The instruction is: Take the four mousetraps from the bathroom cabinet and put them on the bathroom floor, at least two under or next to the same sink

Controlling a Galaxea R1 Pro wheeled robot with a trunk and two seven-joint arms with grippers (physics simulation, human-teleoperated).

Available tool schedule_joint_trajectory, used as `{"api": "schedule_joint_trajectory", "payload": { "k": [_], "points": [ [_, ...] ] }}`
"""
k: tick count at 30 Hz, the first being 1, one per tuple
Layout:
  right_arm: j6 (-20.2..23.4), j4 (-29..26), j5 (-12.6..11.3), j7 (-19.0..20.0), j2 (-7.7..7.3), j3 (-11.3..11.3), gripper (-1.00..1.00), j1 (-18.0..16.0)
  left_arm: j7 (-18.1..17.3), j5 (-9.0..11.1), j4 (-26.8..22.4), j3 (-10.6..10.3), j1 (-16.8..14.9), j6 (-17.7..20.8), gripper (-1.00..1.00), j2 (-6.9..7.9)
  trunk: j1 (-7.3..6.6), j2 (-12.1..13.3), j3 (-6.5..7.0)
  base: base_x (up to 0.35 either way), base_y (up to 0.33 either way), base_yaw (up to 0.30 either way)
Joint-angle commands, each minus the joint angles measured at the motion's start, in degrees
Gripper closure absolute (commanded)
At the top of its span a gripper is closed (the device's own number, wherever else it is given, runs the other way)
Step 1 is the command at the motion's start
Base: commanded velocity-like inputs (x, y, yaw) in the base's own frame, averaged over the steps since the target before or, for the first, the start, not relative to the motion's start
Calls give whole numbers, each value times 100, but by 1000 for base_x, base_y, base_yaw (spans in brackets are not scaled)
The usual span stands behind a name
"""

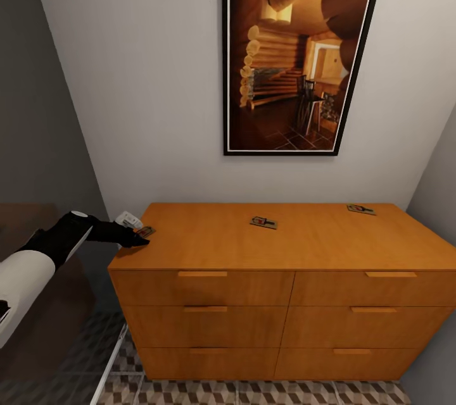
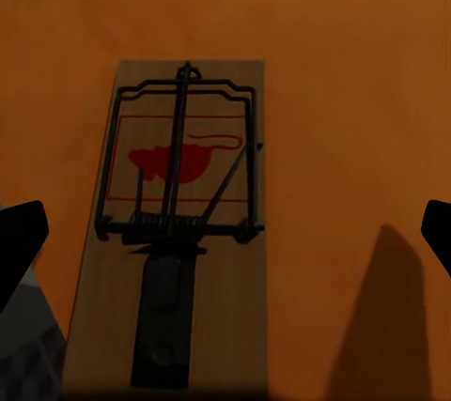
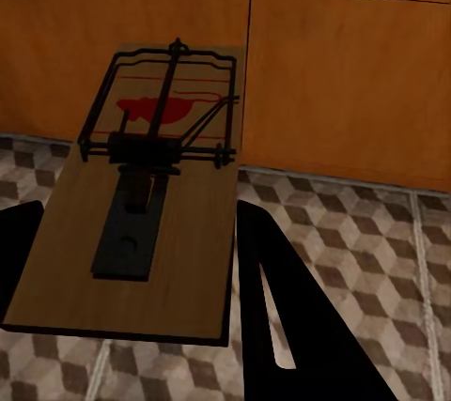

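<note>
Noting wall picture [image 1: 304, 50] above cabinet [image 1: 266, 278]; your left gripper [image 2: 225, 232] spread wide over corner mousetrap [image 2: 174, 232]; right gripper [image 3: 141, 260] clamps another mousetrap [image 3: 141, 223].

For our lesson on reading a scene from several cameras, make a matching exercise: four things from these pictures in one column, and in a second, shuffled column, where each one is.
Things:
1. mousetrap in the right gripper
2. mousetrap at the left gripper
3. middle mousetrap
4. framed picture

Places:
A. on the wall above the cabinet
B. at the cabinet top's left edge
C. near the centre of the cabinet top
D. held over the patterned floor, in front of the drawers

Pairs: 1-D, 2-B, 3-C, 4-A
</note>
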Motion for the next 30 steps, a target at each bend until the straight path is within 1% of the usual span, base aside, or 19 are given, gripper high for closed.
{"api": "schedule_joint_trajectory", "payload": {
  "k": [1,28,29,30],
  "points": [
    [-15,2,-3,33,-2,-5,100,-3,-23,-22,-5,1,-2,41,-100,2,0,-3,-6,0,0,0],
    [-15,2,-3,33,-2,-5,100,-3,-23,-22,49,1,-2,39,-100,-8,0,-3,-6,0,0,0],
    [-15,2,-3,33,-2,-5,100,-3,-23,-22,49,1,-2,39,100,-8,0,-3,-6,0,0,0],
    [-15,2,-3,33,-2,-5,100,-3,-23,-22,49,1,-2,37,100,-8,0,-3,-6,0,0,0]
  ]
}}
